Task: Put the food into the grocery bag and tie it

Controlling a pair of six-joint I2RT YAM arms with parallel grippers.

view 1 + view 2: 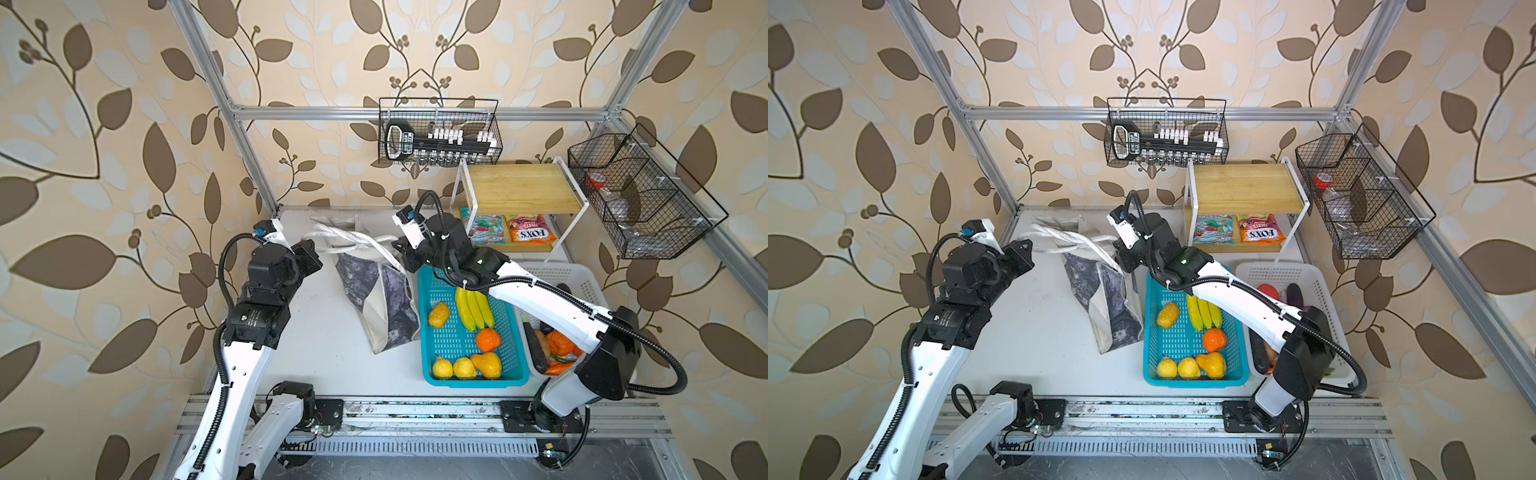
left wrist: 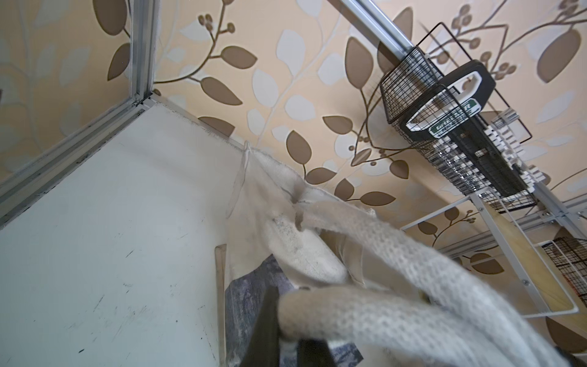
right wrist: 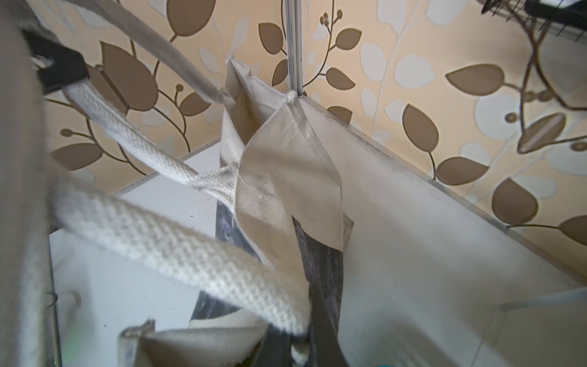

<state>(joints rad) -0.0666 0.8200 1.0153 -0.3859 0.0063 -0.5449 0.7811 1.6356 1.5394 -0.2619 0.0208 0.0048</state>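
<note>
Clamped on the strap handles (image 1: 349, 239) with left gripper (image 1: 313, 253) and right gripper (image 1: 401, 253), the grocery bag (image 1: 382, 299) resting mid-table, just beside the blue basket (image 1: 422, 324). Not yet packed, seemingly: bananas (image 1: 473, 309), lemons (image 1: 442, 368), snack packet (image 1: 484, 228).

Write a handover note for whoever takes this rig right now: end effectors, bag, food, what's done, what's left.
Left end effector and right end effector: both shut on the strap handles, which cross between them.
Grocery bag: on the table between the arms, beside the turquoise basket. Its inside is hidden.
Food: banana bunch, lemon and pear lie in that basket; teal-red packet is under the shelf.
Done: handles gripped; no knot visible.
Left: pack the food, tie the handles.
</note>
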